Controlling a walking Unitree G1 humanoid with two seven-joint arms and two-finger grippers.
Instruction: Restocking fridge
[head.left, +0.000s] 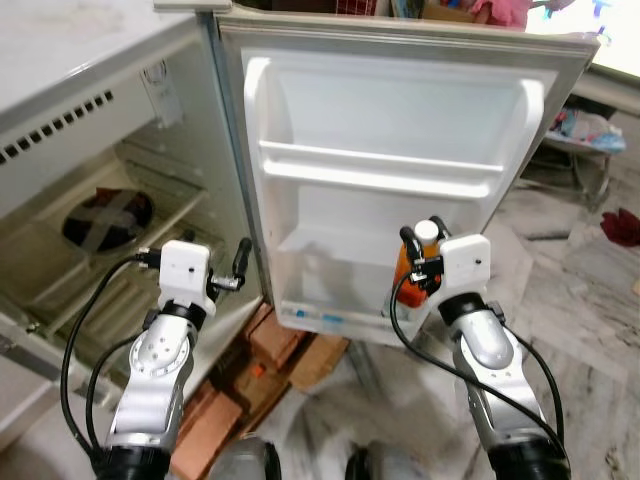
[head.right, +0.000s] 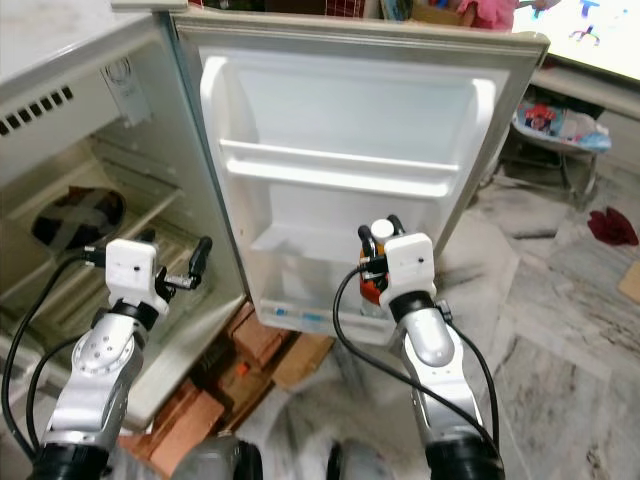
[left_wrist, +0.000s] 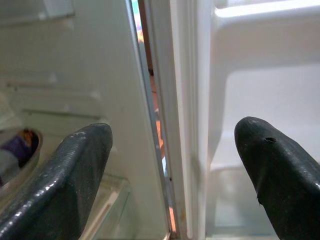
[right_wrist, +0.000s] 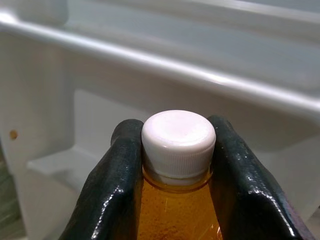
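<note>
The right tool (head.left: 418, 262) is clamped on the neck of a clear plastic bottle of orange drink with a white ribbed cap (right_wrist: 178, 135), its two black fingers (right_wrist: 115, 185) pressed against either side just below the cap. The bottle hangs in front of the lowest shelf of the open white fridge door (head.left: 385, 150), near that shelf's right end and not yet set down in it.

The grip is high and narrow, so the judged risk is that the bottle swings or slips through the fingers if the arm moves sharply. If it comes in too low, its base could knock the front rail of the door shelf (head.left: 330, 315) and tip. A push against the door could also swing it away, since nothing holds it.

The left tool (head.left: 240, 262) hovers with its fingers wide apart and empty, just beside the door's hinge edge. If it drifts forward, it could catch the door's hinge edge.
</note>
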